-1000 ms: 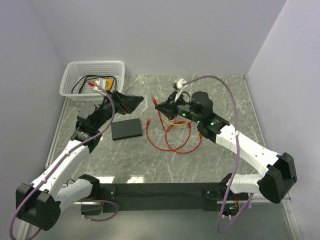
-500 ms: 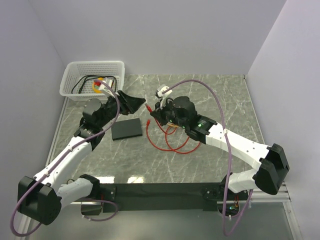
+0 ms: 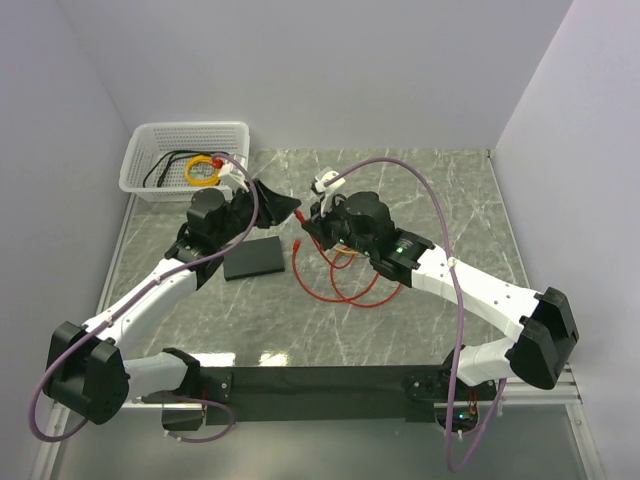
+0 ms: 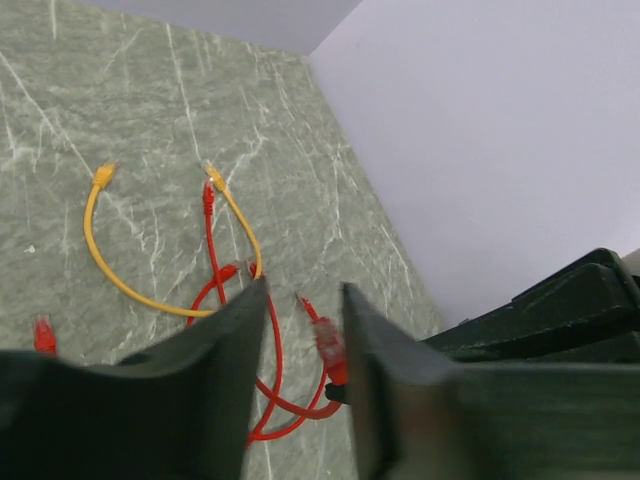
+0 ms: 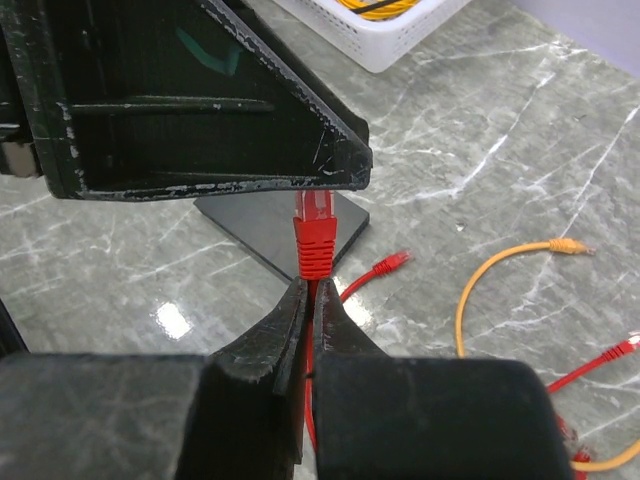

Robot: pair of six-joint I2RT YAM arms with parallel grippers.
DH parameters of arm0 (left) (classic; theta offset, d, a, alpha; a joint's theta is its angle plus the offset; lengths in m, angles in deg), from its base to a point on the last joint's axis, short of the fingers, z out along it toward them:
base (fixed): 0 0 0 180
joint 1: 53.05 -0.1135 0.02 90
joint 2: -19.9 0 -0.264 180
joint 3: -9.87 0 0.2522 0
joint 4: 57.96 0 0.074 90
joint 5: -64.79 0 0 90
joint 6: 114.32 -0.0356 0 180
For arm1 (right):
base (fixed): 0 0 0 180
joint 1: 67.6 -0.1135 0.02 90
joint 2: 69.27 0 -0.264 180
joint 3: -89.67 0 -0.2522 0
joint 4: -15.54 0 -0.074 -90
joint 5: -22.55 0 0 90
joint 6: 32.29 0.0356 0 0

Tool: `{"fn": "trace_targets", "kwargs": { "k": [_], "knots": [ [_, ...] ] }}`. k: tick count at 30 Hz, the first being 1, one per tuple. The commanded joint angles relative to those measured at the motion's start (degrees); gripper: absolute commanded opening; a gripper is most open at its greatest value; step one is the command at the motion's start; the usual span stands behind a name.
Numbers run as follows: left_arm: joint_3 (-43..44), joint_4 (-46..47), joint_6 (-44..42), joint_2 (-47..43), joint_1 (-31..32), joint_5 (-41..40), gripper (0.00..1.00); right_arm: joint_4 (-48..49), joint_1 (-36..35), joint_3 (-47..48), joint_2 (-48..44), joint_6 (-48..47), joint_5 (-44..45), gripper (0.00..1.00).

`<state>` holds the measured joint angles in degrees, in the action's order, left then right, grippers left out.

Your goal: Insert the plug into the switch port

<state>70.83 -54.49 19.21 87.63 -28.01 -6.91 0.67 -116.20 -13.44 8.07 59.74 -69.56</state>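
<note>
Plug (image 5: 314,232): short ribbed red boot with a paler connector tip above it, standing upright on a thin red cord. The right gripper (image 5: 308,292) is pinched tight on the cord just under the boot. That holds the plug up off the table, with its tip between the fingertips of the left gripper (image 3: 287,207). Whether the two touch, I cannot tell.

The black box (image 3: 253,257) lies flat on the table below and behind the plug. The switch port is too small for me to make out. The left gripper's fingers (image 4: 240,330) are parted, with the plug's tip between them.

Counts:
- one black box
- one white basket (image 3: 190,127)
- one orange-yellow cord (image 4: 101,176) loose on the table, both ends showing
- six red connector ends in the left wrist view, held one included

I cannot sort the tangle into separate red cords.
</note>
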Motion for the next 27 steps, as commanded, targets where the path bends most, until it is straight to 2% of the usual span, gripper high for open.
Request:
{"fn": "trace_targets", "kwargs": {
  "k": [1, 3, 4, 7, 14, 15, 17, 21, 27],
  "knots": [
    [3.2, 0.6, -1.3, 0.5, 0.6, -1.7, 0.37, 2.4, -0.4, 2.3, -1.3, -0.3, 1.3, 0.00],
    [3.2, 0.5, -1.2, 0.7, 0.7, -1.6, 0.29, 2.7, -0.4, 2.1, -1.3, 0.0, 1.7, 0.00],
    [3.1, 0.5, -1.2, 0.7, 0.9, -1.7, 0.19, 2.9, -0.4, 2.0, -1.4, 0.3, 1.9, 0.00],
    [3.1, 0.1, -1.2, 0.7, 1.1, -1.8, 0.01, 3.6, -0.4, 1.6, -1.6, 1.1, 2.0, 0.00],
    [2.0, 0.0, -1.5, -0.4, 1.2, -2.3, 0.01, 3.8, -0.4, 2.3, -1.1, 3.4, 2.0, 0.00],
    [1.9, -0.1, -1.5, -0.7, 1.2, -2.6, 0.00, 3.6, -0.1, 2.9, -1.1, 4.1, 2.0, 0.17],
    [1.8, -0.3, -1.6, -0.8, 1.2, -2.7, 0.00, 4.3, 0.3, 2.5, -1.8, 5.3, 1.8, 0.34],
    [1.8, -0.6, -1.4, -1.3, 1.2, -3.2, 0.00, 5.8, 1.2, 1.2, -3.6, 6.5, 0.1, 0.43],
    [1.7, -0.4, -0.9, -1.7, 1.2, -3.3, 0.00, 5.4, 1.7, 1.5, -2.2, 7.6, -1.6, 0.43]
  ]
}}
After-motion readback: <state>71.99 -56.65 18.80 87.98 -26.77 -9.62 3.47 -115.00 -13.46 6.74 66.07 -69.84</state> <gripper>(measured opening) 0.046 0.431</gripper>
